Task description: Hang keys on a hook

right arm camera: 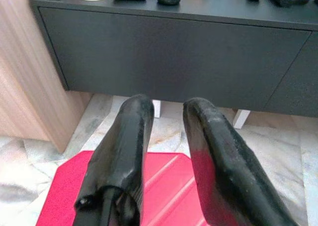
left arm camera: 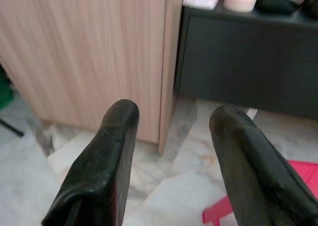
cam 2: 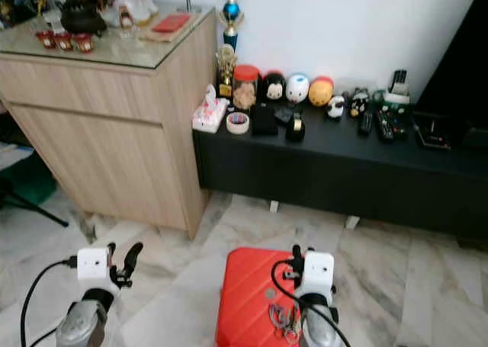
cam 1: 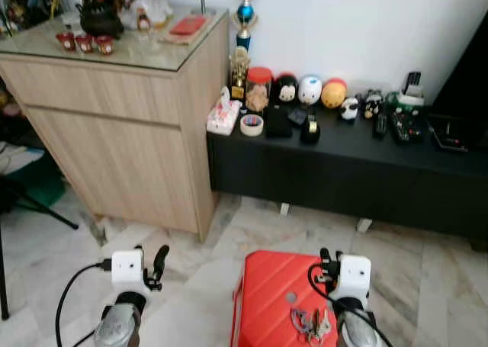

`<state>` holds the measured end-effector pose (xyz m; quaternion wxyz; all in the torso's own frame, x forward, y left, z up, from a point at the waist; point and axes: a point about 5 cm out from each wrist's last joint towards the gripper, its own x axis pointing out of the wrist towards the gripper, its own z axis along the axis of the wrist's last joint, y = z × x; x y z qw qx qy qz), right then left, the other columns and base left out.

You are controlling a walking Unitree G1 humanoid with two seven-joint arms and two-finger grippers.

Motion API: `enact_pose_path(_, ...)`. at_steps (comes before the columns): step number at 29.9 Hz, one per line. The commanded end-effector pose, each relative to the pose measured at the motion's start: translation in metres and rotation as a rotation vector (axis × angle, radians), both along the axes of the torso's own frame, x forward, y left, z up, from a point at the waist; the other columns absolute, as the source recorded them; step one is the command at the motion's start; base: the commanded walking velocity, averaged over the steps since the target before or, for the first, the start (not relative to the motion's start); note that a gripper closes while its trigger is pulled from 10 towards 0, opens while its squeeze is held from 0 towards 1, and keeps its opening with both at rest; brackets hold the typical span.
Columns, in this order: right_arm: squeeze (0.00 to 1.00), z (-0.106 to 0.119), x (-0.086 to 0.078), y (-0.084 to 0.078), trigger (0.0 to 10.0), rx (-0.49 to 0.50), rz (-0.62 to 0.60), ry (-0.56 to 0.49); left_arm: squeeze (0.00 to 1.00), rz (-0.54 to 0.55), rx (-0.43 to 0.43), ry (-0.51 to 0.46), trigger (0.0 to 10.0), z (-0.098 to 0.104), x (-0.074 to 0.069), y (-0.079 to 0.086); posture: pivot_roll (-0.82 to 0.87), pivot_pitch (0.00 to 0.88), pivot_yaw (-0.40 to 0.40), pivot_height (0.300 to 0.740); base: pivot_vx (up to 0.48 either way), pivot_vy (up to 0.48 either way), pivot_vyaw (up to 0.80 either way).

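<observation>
A bunch of keys (cam 1: 309,322) lies on a red ridged case (cam 1: 267,297) on the marble floor, close in front of me. My right gripper (cam 1: 326,260) hangs just above the case, a little beyond the keys, its fingers a narrow gap apart with nothing between them; the right wrist view looks past those fingertips (right arm camera: 140,107) at the case (right arm camera: 164,186) and the black cabinet. My left gripper (cam 1: 151,260) hovers over bare floor left of the case, open and empty, its fingers (left arm camera: 119,121) well apart.
A tall wooden cabinet (cam 1: 122,133) with a glass top stands ahead on the left. Beside it a low black console (cam 1: 343,175) carries a tape roll (cam 1: 252,124), jars, figurines and remotes. Black stand legs (cam 1: 38,210) cross the floor at far left.
</observation>
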<state>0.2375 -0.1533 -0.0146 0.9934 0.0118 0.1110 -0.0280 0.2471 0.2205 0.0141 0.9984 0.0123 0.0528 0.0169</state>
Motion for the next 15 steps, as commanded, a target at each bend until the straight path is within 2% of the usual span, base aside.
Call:
enact_pose_path(1,0.0,0.0034,0.0014,-0.0002,10.0,-0.007,0.006,-0.018,0.0,-0.019,-0.005,-0.014,10.0,0.0031,-0.0003,-0.0031,0.04,0.0,-0.061,0.74,0.0,0.0,0.0)
enact_pose_path(6,0.0,0.0023,0.003,-0.0006,10.0,0.006,-0.031,0.005,0.0,0.005,-0.022,0.0,10.0,0.0016,0.0019,-0.0027,0.05,0.0,-0.06,0.74,0.0,0.0,0.0)
enact_pose_path(10,0.0,0.0024,0.0073,0.0057,10.0,-0.013,-0.03,0.04,0.0,-0.018,-0.022,0.005,10.0,0.0033,0.0047,-0.0077,0.04,0.0,-0.055,0.74,0.0,0.0,0.0)
enact_pose_path(15,0.0,0.0016,0.0068,0.0079,10.0,0.011,-0.035,0.046,0.0,-0.018,-0.025,0.007,10.0,0.0035,0.005,-0.0077,0.04,0.0,-0.053,0.71,0.0,0.0,0.0)
